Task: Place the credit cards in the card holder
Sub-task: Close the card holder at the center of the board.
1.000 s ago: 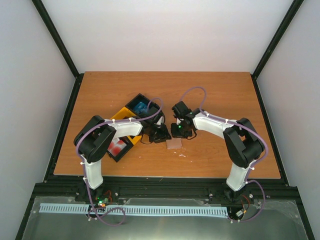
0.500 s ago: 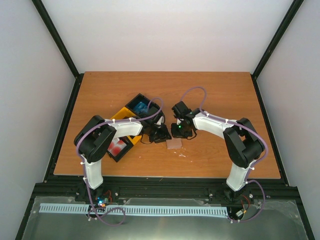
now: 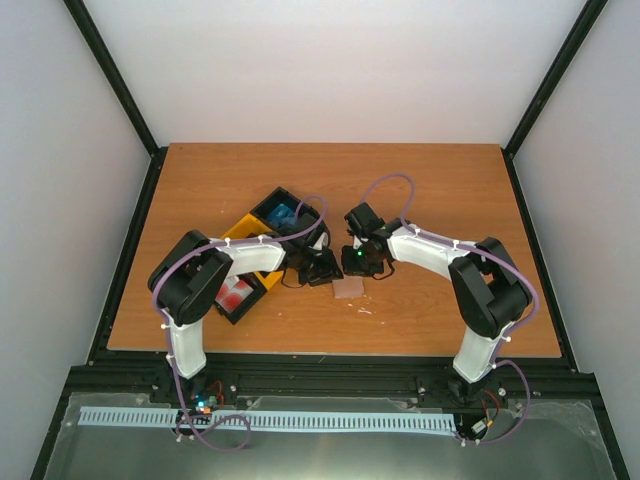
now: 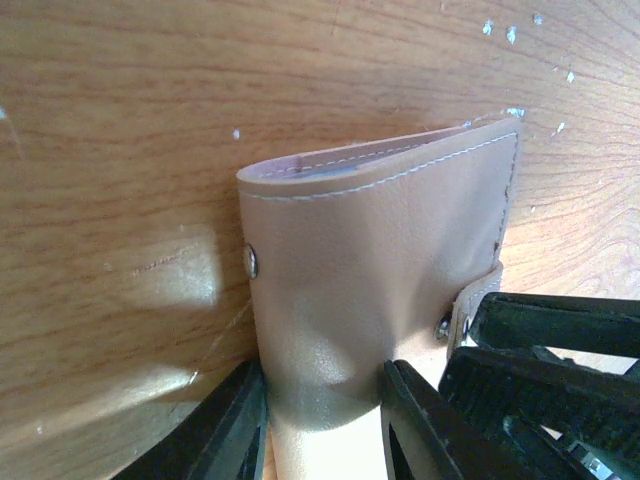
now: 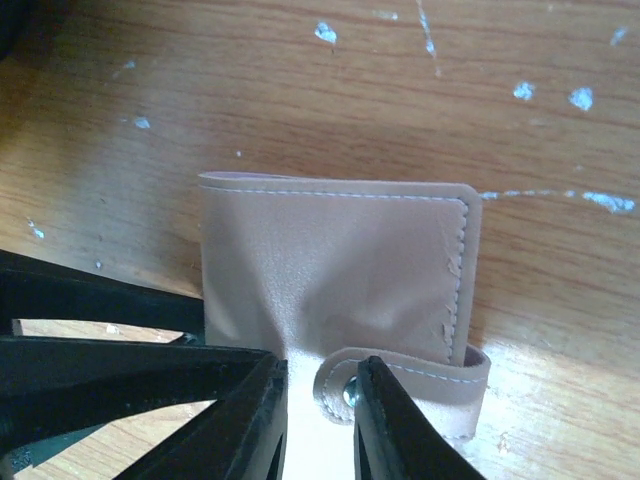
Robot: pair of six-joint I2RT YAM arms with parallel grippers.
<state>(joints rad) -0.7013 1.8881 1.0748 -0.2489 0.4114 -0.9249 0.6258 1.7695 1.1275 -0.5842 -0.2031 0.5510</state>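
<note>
The card holder (image 3: 348, 289) lies folded just right of the bins (image 3: 243, 228). It looks light, soft and floppy. The left gripper (image 4: 322, 397) clamps one edge and the right gripper (image 5: 320, 390) is poised to pinch the snap strap (image 5: 420, 375), probably the best hold for opening it

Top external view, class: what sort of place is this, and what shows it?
Likely a robot lab test cell: a left arm and right arm bolted by a wooden table, enclosed by white panels in a black frame.
</note>
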